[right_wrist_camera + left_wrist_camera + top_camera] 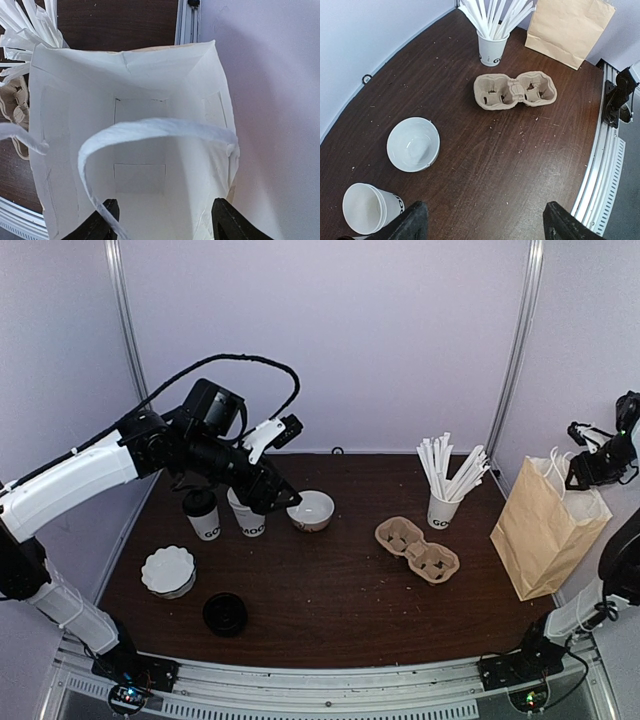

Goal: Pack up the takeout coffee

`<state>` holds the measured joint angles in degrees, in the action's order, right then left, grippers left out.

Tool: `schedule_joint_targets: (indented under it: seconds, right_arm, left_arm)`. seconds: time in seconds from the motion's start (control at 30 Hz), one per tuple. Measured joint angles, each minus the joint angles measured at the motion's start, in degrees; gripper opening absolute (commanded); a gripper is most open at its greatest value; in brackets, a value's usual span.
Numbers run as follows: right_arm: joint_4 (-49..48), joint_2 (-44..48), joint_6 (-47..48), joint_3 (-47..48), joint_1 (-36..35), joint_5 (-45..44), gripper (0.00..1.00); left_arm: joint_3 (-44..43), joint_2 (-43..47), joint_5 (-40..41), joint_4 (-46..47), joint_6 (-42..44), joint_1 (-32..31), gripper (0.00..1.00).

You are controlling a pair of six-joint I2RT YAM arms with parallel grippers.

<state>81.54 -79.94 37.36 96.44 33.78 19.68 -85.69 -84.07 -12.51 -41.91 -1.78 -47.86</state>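
Gaping wide, left tool (485,214) and right tool (165,209); takeout coffee (205,521) partly behind left arm (82,476)

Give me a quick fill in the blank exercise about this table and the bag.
The takeout coffee has a ____ lid.
The cardboard carrier has ____ wells.
The paper bag under the right end effector stands on the ____ side of the table.
Missing words: black, two, right.
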Motion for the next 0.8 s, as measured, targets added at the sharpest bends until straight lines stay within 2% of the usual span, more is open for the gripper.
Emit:
schedule_joint_targets:
  seconds: [0.17, 0.43, 0.5, 0.6, 0.8]
  right_arm:
    - [-0.57, -1.49, 0.22, 0.00, 0.00, 0.02, 0.61]
    - [-2.73, -1.14, 1.49, -0.07, 0.00, 0.87, 0.39]
    - [-3.39, 0.37, 1.73, -0.24, 0.00, 1.09, 0.27]
    - [-4.90, 4.59, 1.79, -1.51, 0.00, 1.29, 0.02]
    - [-6.29, 8.63, 2.03, -1.92, 0.00, 1.60, 0.00]
  left_arm:
    - [-1.36, -2.29, -0.59, -0.92, 0.26, 0.00, 0.83]
    - [-1.97, -3.89, -1.31, -2.84, -0.66, 0.00, 0.83]
    - [-1.97, -3.89, -1.38, -2.91, -1.14, 0.00, 0.83]
    - [-1.97, -3.89, -1.44, -2.91, -1.73, 0.00, 0.83]
    - [-3.23, -3.91, -1.49, -3.45, -2.71, 0.00, 0.83]
